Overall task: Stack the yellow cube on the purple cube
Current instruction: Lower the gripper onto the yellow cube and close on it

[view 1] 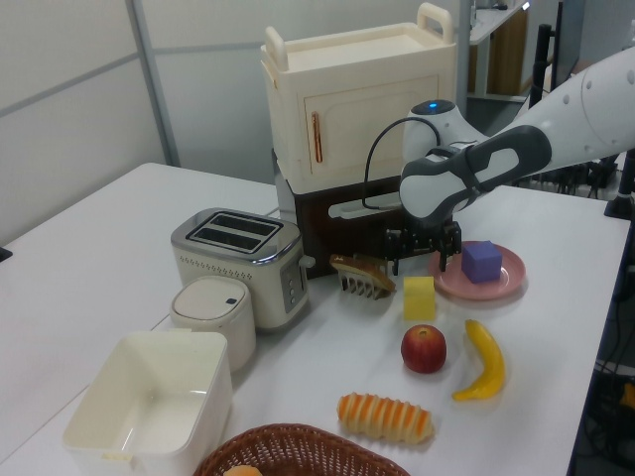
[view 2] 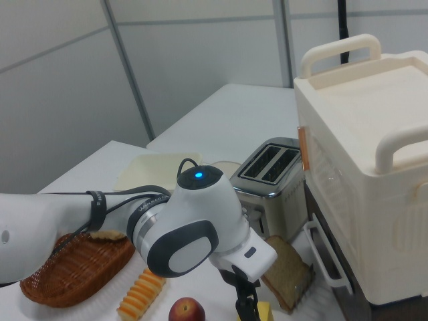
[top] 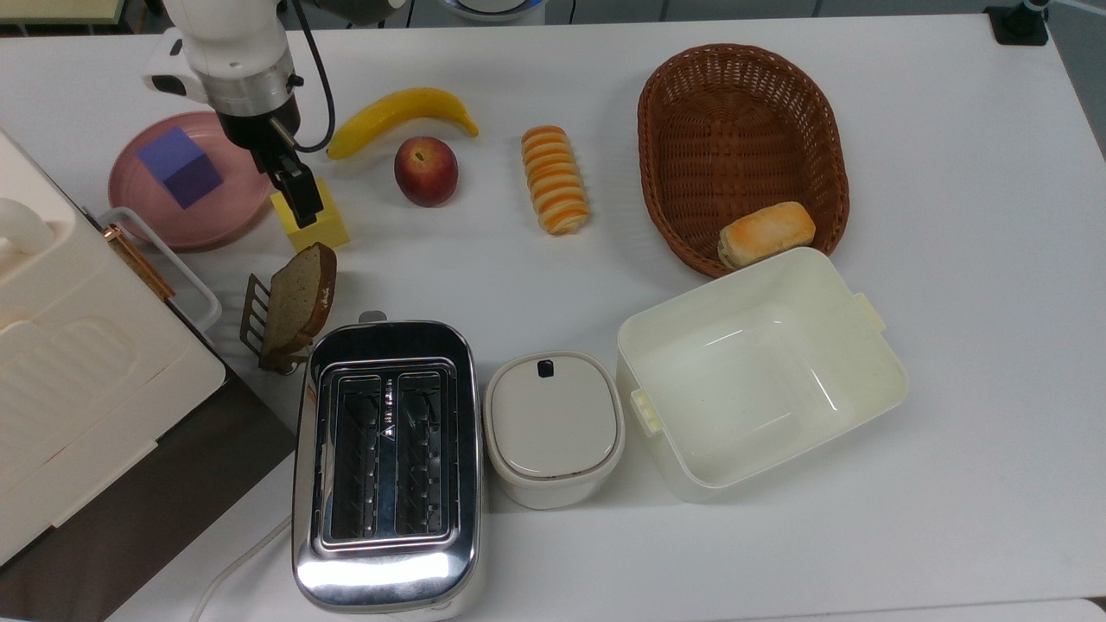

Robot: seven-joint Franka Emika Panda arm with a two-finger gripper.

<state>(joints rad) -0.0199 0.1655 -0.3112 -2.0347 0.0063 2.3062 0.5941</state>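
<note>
Gripper (view 1: 423,250) poised just above the yellow cube (top: 315,226), jaws spread, nothing held. The cube sits on the worktop (top: 553,285) beside the pink plate (top: 226,212) carrying the purple cube (top: 180,167). Best to straddle opposite flat faces squarely, descend straight, then close.

No text, label, brand, number or sign can be read anywhere. The toaster (top: 386,462), the cubes and the white boxes carry no readable writing.
</note>
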